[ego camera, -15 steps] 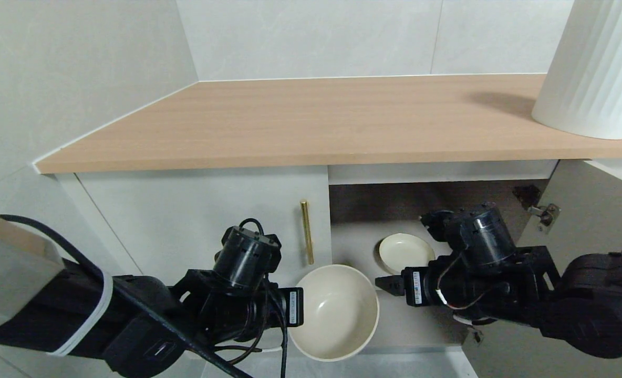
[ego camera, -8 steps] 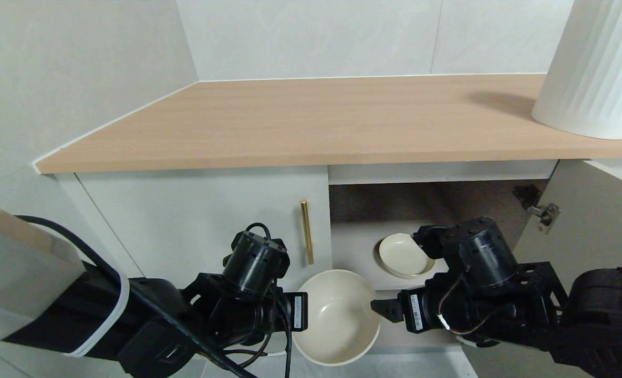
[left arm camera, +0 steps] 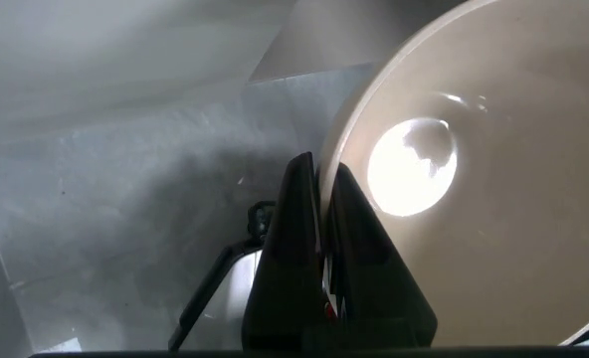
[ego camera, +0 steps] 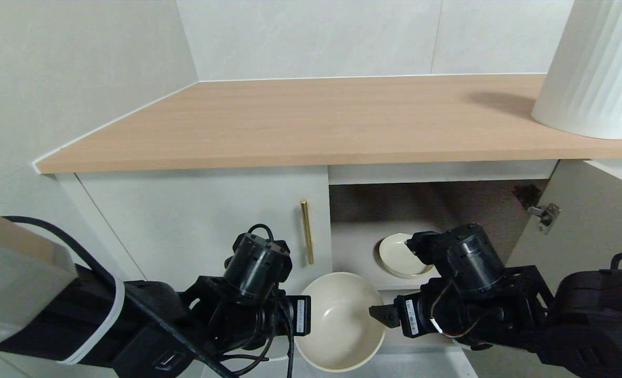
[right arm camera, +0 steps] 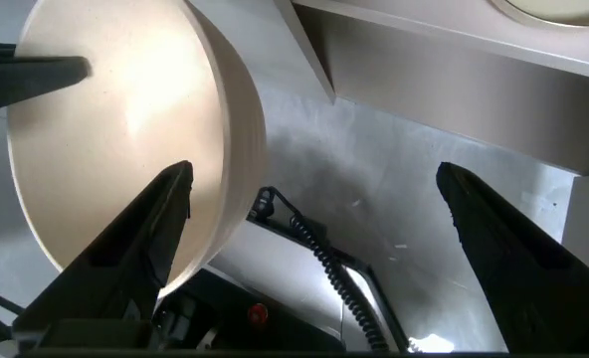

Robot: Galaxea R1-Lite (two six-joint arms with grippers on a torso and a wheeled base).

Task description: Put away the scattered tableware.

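Your left gripper [ego camera: 301, 316] is pinched tight on the rim of the cream bowl [ego camera: 337, 328], which hangs tilted just in front of the open cabinet [ego camera: 426, 202]. Your right gripper [right arm camera: 314, 179] has its fingers spread wide, right beside the bowl's opposite rim. A small plate [ego camera: 397, 254] sits inside on the shelf [ego camera: 353, 252].

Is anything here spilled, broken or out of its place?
Nothing looks spilled or broken. Only the large cream bowl is not put away: the left gripper pinches its rim outside the open cabinet, whose shelf holds a small cream plate.
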